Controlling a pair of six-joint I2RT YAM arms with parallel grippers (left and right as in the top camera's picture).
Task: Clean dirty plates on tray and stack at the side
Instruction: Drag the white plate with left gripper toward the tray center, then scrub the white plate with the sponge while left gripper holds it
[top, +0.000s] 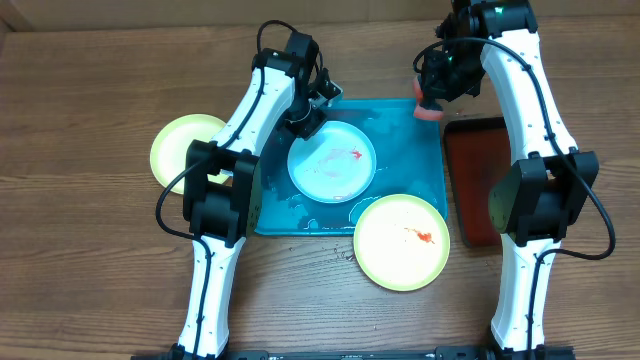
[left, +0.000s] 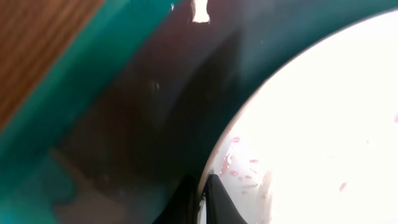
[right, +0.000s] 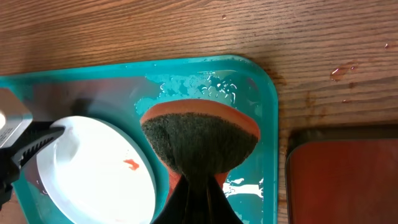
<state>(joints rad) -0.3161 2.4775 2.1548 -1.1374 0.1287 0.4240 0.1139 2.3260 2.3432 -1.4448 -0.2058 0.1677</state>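
Observation:
A pale blue-white plate (top: 332, 162) with a red sauce smear lies on the turquoise tray (top: 405, 150). My left gripper (top: 303, 124) is at the plate's far left rim; in the left wrist view its fingers (left: 203, 199) are shut on the rim of the plate (left: 323, 112). My right gripper (top: 432, 97) is shut on an orange sponge (right: 199, 134) with a dark green scouring face, held above the tray's far right corner (right: 267, 124), right of the plate (right: 93, 177). One yellow-green plate (top: 185, 150) lies on the table to the left. Another (top: 402, 241), sauce-smeared, overlaps the tray's near right corner.
A dark red, black-rimmed tray (top: 478, 180) lies right of the turquoise tray, also in the right wrist view (right: 348, 180). Water patches and foam lie on the turquoise tray. Water drops sit on the wood near the tray's far right corner (right: 342, 70).

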